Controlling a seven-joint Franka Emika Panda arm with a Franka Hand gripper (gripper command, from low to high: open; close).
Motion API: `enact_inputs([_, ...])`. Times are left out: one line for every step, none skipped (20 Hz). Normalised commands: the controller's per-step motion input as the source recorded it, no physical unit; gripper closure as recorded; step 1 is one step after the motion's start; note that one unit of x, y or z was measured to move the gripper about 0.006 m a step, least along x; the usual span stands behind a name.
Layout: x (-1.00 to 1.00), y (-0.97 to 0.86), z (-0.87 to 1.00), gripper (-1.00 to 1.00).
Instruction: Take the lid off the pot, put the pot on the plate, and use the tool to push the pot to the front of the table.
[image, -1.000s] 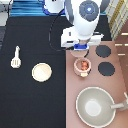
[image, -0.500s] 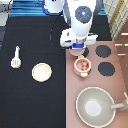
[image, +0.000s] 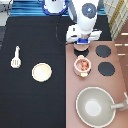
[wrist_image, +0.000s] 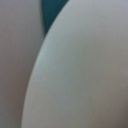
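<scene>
End effector: hangs over the stove panel at the exterior view's top, just above the pot; it is clenched.
Pot: uncovered on the stove, reddish-brown inside showing, beside two black burners.
Plate: bare on the black table, well apart from the pot, toward the exterior view's left.
Tool: long axis runs top to bottom, handle toward the top, slotted head toward the bottom.
Sink: large, grey, near the bottom, tap to the right.
Wrist view: only a pale curved surface close up, none of these things.
</scene>
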Motion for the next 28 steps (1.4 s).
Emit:
enact_inputs([0.00,-0.03,0.05,1.00])
enact_inputs([0.06,-0.19,0.03,1.00])
enact_inputs([0.14,-0.24,0.01,1.00])
enact_inputs([0.06,-0.27,0.00,1.00])
enact_inputs([0.05,-0.25,-0.03,1.00])
enact_inputs([0.01,-0.16,-0.06,1.00])
enact_inputs([0.00,-0.06,-0.03,-1.00])
enact_inputs([0.10,-0.01,0.01,-1.00])
enact_inputs([0.01,0.00,0.00,-1.00])
enact_inputs([0.00,0.01,0.17,-1.00])
enact_inputs([0.00,0.15,0.33,-1.00])
enact_inputs([-0.02,0.28,0.49,-1.00])
enact_inputs([-0.01,0.30,0.58,-1.00])
enact_inputs([0.00,0.33,0.70,-1.00])
enact_inputs([0.00,0.30,0.71,-1.00])
enact_inputs([0.02,0.27,0.85,-1.00])
enact_inputs([0.16,0.26,0.98,-1.00])
enact_inputs([0.26,0.28,1.00,-1.00])
enact_inputs([0.46,0.22,1.00,-1.00])
enact_inputs([0.57,0.16,0.97,-1.00])
enact_inputs([0.72,0.05,0.87,-1.00])
enact_inputs([0.82,0.00,0.77,-1.00])
enact_inputs([0.84,0.00,0.75,-1.00])
enact_inputs([0.86,0.00,0.73,-1.00])
enact_inputs([0.86,0.00,0.71,-1.00])
enact_inputs([0.87,0.00,0.70,-1.00])
enact_inputs([0.87,0.00,0.69,-1.00])
enact_inputs([0.87,0.00,0.70,-1.00])
